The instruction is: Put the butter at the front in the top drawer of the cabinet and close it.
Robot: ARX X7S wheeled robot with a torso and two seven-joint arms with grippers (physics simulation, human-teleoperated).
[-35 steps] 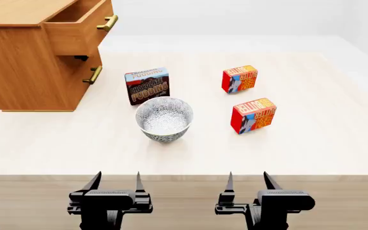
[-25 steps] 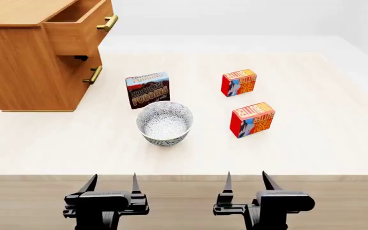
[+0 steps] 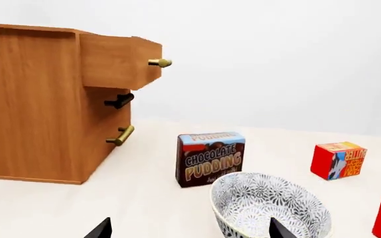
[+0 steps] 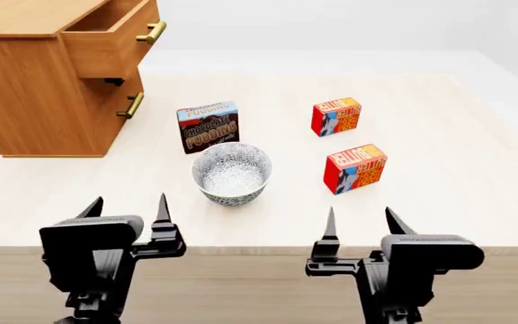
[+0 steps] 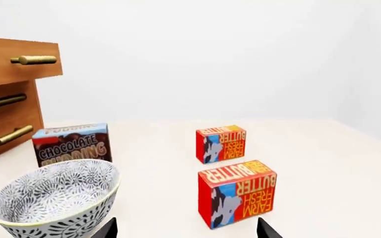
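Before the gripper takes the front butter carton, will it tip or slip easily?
The front butter carton stands on a narrow side, so a high push would probably tip it. Its flat faces should give steady contact, and it looks stiff. Being small, it is likely light and may slide on the smooth table.

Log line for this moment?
left gripper open | right gripper open | front butter untouched on table | top drawer open

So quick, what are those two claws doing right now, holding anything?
Left gripper: open, holding nothing.
Right gripper: open, holding nothing.
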